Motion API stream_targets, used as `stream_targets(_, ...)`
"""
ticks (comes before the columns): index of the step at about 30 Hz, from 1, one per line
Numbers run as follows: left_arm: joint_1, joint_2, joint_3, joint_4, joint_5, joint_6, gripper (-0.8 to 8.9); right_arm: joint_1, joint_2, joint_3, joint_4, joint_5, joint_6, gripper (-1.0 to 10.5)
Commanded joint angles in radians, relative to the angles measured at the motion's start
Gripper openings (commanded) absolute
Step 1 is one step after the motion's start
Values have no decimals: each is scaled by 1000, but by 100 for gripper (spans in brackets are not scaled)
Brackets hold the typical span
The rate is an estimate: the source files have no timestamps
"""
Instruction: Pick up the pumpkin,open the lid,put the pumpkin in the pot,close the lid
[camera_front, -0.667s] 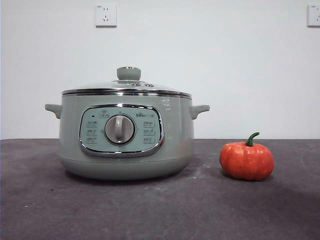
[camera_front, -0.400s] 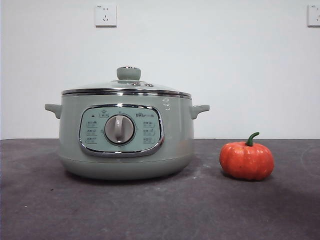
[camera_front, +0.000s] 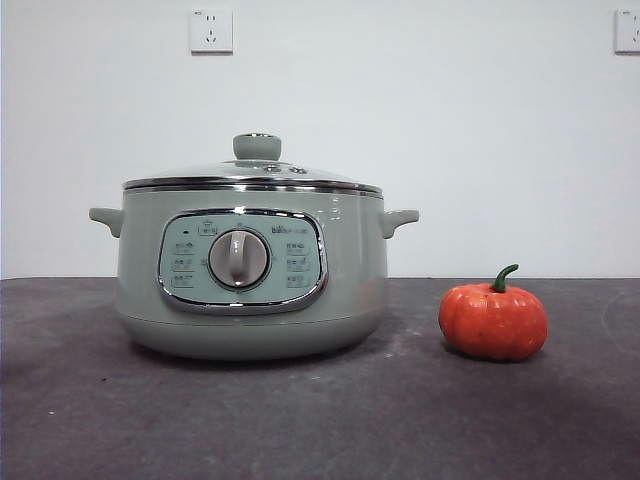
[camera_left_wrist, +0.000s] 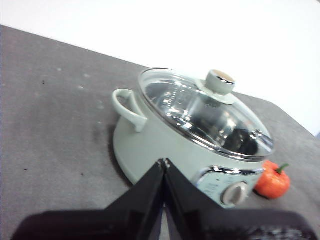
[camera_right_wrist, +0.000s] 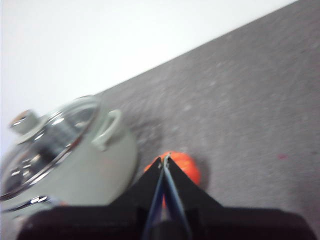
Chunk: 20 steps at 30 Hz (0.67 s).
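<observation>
Pumpkin (camera_front: 493, 321) resting on the dark counter (camera_front: 320, 420), just beside the pot (camera_front: 250, 270), apart from it. Lid (camera_front: 253, 176) seated on pot. Left gripper (camera_left_wrist: 164, 162) and right gripper (camera_right_wrist: 166, 159) aloft, jaws together, empty.

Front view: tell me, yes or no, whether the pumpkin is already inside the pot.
No: the pumpkin sits on the dark table beside the pot, apart from it, and the lid rests closed on the pot's rim.
</observation>
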Motion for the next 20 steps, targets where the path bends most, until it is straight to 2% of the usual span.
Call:
stream_targets(1, 3, 48, 71, -59, 37, 63, -8, 2, 78, 118, -70, -69, -44, -12)
stream_targets(8, 3, 205, 262, -220, 150, 193, -8, 2, 298, 438, -368, -197, -270, -12)
stream_targets(11, 3, 275, 336, -271, 206, 251, -8, 10, 393, 573, -498, -227, -360, -12)
stream_targets(16, 3, 387, 458, -361, 301, 335, -8, 43, 527, 755, -694, -255, -480, -12)
stream_targets(20, 1, 473, 560, -475, 331, 417, -8, 71, 600, 846, -818, -280, -554, -12)
